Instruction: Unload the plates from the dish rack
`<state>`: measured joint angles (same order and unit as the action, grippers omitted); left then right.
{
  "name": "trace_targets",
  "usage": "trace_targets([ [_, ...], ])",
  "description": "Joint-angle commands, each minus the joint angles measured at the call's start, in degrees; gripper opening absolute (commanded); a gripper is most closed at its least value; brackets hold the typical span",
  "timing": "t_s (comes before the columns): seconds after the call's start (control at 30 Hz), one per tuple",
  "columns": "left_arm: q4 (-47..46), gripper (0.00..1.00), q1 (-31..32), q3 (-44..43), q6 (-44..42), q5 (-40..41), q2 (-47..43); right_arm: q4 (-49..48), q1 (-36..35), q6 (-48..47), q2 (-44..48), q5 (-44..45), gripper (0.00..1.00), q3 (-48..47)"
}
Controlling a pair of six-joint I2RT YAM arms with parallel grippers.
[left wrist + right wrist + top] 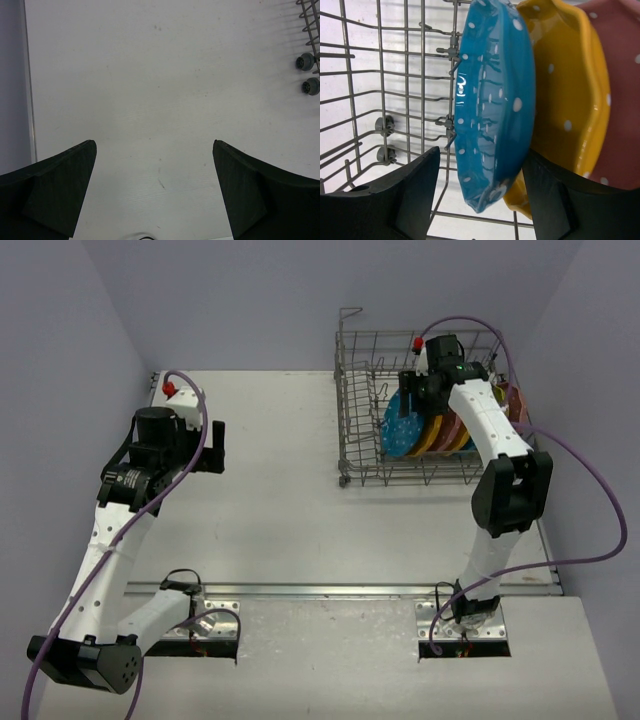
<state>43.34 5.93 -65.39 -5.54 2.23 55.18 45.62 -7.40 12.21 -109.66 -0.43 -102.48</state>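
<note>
The grey wire dish rack [360,410] stands at the back right of the table, with plates upright on edge in it. From left to right I see a teal-blue plate [403,425], an orange-yellow plate [432,433] and a pink plate [455,428]. My right gripper [410,390] reaches down into the rack. In the right wrist view it [481,152] is open and straddles the rim of the teal-blue plate [495,100]. One finger [410,190] stands clear of it. The other finger [555,195] sits between it and the orange-yellow plate [565,85]. My left gripper [213,445] hovers open and empty.
The left wrist view shows bare white table between the open fingers of the left gripper [154,142], and a corner of the rack [310,20] with two round feet [305,61]. Rack wires [380,75] stand close beside the right fingers. Purple walls enclose the table.
</note>
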Motion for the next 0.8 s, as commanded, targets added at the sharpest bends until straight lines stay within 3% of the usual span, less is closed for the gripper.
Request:
trace_targets([
  [0.0,-3.3,1.00,0.0,-0.9,0.6,-0.2,-0.1,-0.3,-0.6,1.7,-1.4,0.0,0.66,-1.8],
  [0.23,-4.0,1.00,0.0,-0.3,0.6,-0.2,-0.3,-0.2,-0.6,3.6,-2.3,-6.1,0.57,-1.3],
  [0.37,-4.1,1.00,0.0,0.0,0.7,-0.1,-0.8,-0.4,-0.6,3.8,-1.4,-6.2,0.33,-0.9],
  [0.47,-4.1,1.00,0.0,0.1,0.6,0.0,-0.9,-0.6,-0.6,3.9,0.4,-6.3,0.18,-0.7],
  [0.5,-4.1,1.00,0.0,0.1,0.6,0.1,-0.9,-0.7,-0.6,3.9,0.9,-6.5,0.18,-0.8],
  [0.57,-4.1,1.00,0.0,0.2,0.6,0.1,-1.0,-0.7,-0.6,4.1,2.6,-7.0,0.02,-1.0],
  [0.77,-4.4,1.00,0.0,0.6,1.1,1.0,-1.1,-1.1,-0.7,3.8,8.6,-6.9,0.00,-3.0],
])
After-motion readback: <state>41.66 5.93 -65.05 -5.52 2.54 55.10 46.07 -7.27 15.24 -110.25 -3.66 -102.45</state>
